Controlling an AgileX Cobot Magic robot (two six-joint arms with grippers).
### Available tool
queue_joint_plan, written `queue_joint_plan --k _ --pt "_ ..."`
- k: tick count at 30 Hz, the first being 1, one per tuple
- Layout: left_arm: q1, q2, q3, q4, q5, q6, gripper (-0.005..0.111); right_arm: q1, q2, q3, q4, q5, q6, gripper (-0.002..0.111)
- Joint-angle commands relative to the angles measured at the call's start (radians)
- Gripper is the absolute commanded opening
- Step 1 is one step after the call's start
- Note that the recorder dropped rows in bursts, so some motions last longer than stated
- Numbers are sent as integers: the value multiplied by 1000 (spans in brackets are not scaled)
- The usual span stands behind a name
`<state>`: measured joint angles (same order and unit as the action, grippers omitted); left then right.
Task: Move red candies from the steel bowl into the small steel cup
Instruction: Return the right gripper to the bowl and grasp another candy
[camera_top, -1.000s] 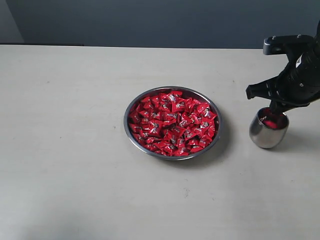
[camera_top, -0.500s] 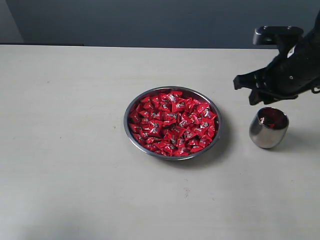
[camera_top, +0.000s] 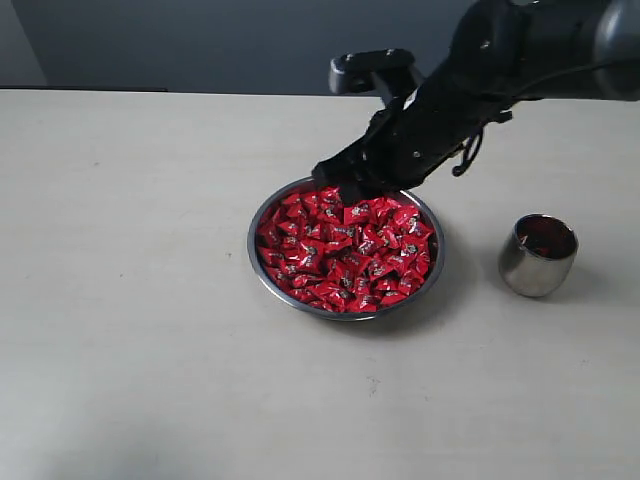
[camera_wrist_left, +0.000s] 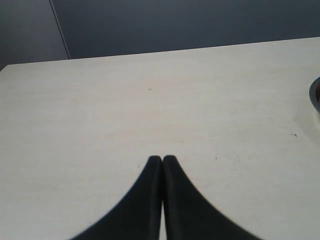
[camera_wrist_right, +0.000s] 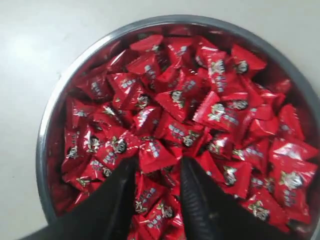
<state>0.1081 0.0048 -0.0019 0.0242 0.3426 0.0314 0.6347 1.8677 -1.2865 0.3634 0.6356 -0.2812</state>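
Note:
The steel bowl (camera_top: 255, 262) sits mid-table, heaped with red candies (camera_top: 345, 252). My right gripper (camera_top: 345, 187) hangs over the bowl's far rim, reaching in from the right. In the right wrist view it is open (camera_wrist_right: 159, 162), its two black fingers (camera_wrist_right: 200, 200) spread just above the candies (camera_wrist_right: 185, 100) inside the bowl's rim (camera_wrist_right: 44, 135), with nothing gripped between them. The small steel cup (camera_top: 536, 264) stands upright to the right of the bowl, with red showing inside. My left gripper (camera_wrist_left: 162, 159) is shut and empty over bare table.
The pale tabletop (camera_top: 140, 300) stretches wide to the left and front of the bowl. A dark wall (camera_top: 250, 40) runs behind the table's far edge. A sliver of the bowl's rim (camera_wrist_left: 315, 95) shows at the edge of the left wrist view.
My right gripper has left its spot above the cup and swung left to the far side of the bowl, with its jaws standing wider than a second ago. Bowl and cup have not moved.

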Motion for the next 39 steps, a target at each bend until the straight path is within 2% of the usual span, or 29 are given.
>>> queue_joint_plan --k 1,6,12,27,29,32,33,39 --pt "0 -5 2 3 -8 -2 0 56 94 -86 -94 58 -22 31" --pt "0 -5 2 3 -8 -2 0 106 173 -105 -187 66 -22 31" --pt "0 -5 2 3 -8 -2 0 106 186 -105 -270 55 -22 31" --pt "0 -5 2 3 -8 -2 0 133 221 -105 -317 13 -69 31" --pt "0 -5 2 3 -8 -2 0 133 223 -105 -336 9 -69 27" --pt "0 -5 2 3 -8 -2 0 133 223 -105 -353 -17 -69 4" --pt "0 -5 2 3 -8 -2 0 133 223 -105 -356 -18 -65 -1" --pt "0 -5 2 3 -8 -2 0 133 220 -105 -381 -19 -56 -1"
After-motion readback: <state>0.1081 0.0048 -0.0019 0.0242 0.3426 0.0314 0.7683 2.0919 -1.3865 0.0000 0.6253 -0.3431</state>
